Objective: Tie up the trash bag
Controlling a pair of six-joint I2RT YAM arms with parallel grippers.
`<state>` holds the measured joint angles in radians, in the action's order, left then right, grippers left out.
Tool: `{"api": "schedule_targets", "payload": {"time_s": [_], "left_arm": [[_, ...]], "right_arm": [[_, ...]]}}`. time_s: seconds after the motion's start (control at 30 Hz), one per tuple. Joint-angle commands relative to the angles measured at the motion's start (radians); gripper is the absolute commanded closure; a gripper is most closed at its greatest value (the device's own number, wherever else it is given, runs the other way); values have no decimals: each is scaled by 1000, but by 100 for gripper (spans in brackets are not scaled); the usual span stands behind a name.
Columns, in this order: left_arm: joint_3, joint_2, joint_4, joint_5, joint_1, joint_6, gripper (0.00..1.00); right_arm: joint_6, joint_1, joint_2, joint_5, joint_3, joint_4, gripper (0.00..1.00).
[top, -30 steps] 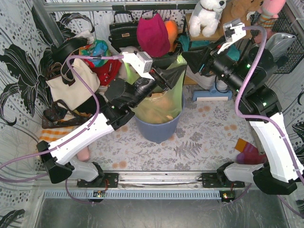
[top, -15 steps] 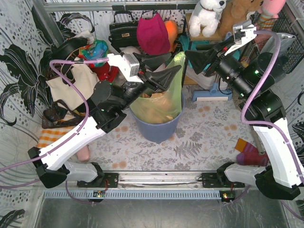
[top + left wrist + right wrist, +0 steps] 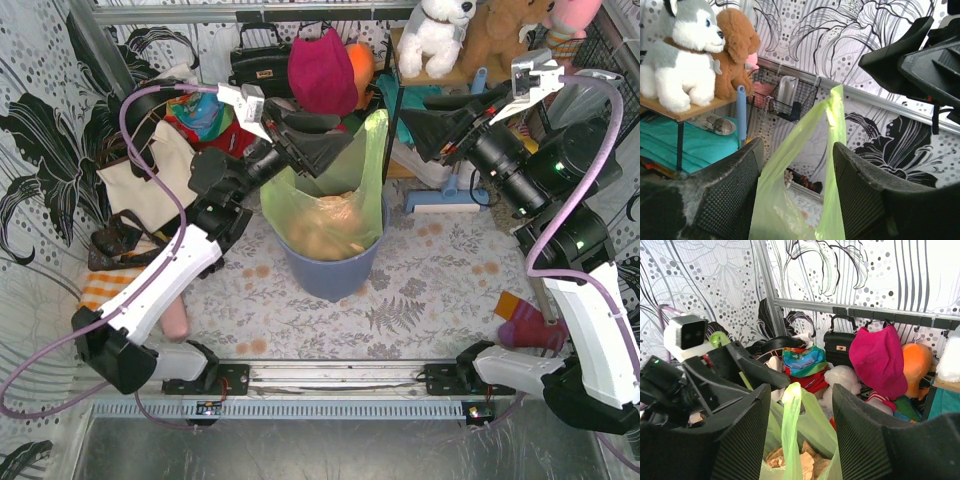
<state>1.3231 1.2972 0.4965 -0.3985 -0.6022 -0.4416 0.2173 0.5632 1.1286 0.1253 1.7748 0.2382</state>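
From above, the thin translucent light-green plastic trash bag (image 3: 330, 215) sat in a blue-grey round bin (image 3: 330, 272) at the middle of the floral-printed table cloth (image 3: 430, 290). Tan crumpled scraps showed through it, and one corner was drawn up into a peak. The left gripper (image 3: 350, 135) and right gripper (image 3: 415, 130) flanked that peak from either side, above the bin's rim. In the left wrist view the jaws stood wide, and a green strip (image 3: 832, 115) of the bag rose between them, apparently unpinched. In the right wrist view the jaws were likewise apart, with a narrow upright tongue of film (image 3: 791, 410) loose in the gap. The bag looked light, limp and slippery. It would probably slide out of a loose pinch and tear under a hard pull, so the raised ears at the mouth seemed the place to grasp. The cell was crowded: a cream tote bag (image 3: 150, 180), a black handbag (image 3: 260, 65), a magenta hat (image 3: 322, 70) and plush toys (image 3: 435, 30) stood against black-and-white patterned walls (image 3: 40, 120).
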Motion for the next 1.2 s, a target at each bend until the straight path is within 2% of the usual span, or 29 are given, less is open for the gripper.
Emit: {"api": "schedule_targets", "payload": {"time_s": [0.0, 0.13, 0.3, 0.47, 0.6, 0.73, 0.97, 1.17], "left_arm": [[0, 59, 298, -279, 51, -241, 35], [42, 109, 351, -388, 51, -293, 37], [49, 113, 322, -416, 49, -283, 38], [82, 115, 205, -378, 21, -179, 38], [172, 151, 43, -333, -28, -53, 38], [242, 190, -50, -288, -49, 11, 38], [337, 224, -85, -271, -60, 58, 38], [323, 178, -55, -246, -62, 87, 39]], "right_arm": [[10, 1, -24, -18, -15, -48, 47], [6, 0, -27, -24, -18, -48, 47], [5, 0, -29, -25, -26, -52, 47], [10, 0, -26, -18, -32, -63, 47], [15, 0, -30, -15, -37, -68, 47], [20, 0, -35, -15, -43, -70, 47], [17, 0, -38, -12, -43, -69, 47], [0, 0, -33, -10, -42, -66, 47]]}}
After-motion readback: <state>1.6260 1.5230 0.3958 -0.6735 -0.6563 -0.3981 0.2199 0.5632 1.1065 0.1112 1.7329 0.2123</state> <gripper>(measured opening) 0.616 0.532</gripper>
